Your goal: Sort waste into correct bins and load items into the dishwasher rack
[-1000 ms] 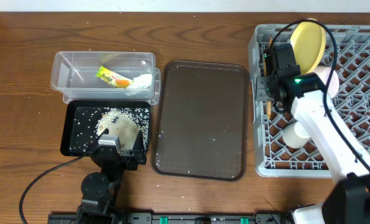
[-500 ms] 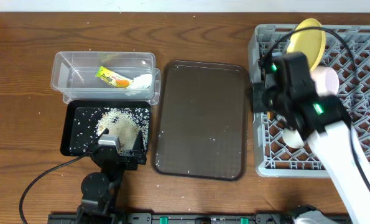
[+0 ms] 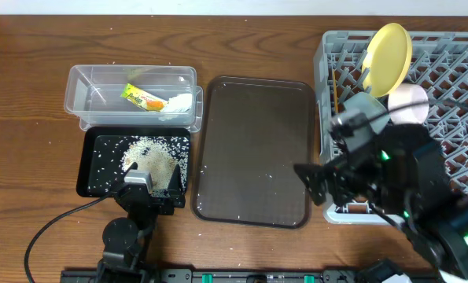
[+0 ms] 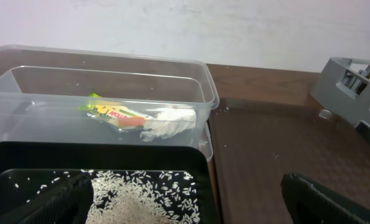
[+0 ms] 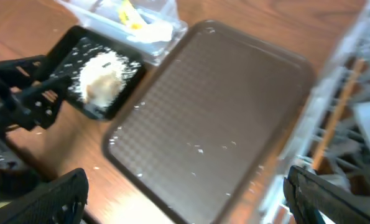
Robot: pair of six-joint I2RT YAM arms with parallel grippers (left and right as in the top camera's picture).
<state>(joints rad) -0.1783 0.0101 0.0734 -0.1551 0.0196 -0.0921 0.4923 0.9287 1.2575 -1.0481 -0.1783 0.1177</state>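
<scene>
Our right claw (image 5: pixel 185 180) hangs spread and empty between brown tray (image 5: pixel 209 106) and rack (image 3: pixel 325 79), we reckon because the yellow plate (image 3: pixel 389 49) already stands racked at the surface's right edge.

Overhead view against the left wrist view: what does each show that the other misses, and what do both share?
Only overhead: the inside of the grey rack, with the whole yellow plate upright and a pale bowl beside it, and the right arm over the rack's front corner by the tray. Only left wrist: more than a strip of the pale wall behind the table. Both: the snack wrapper and white napkin in the clear tub, rice heaped in the black tub, the brown tray, and a corner of the rack.
</scene>
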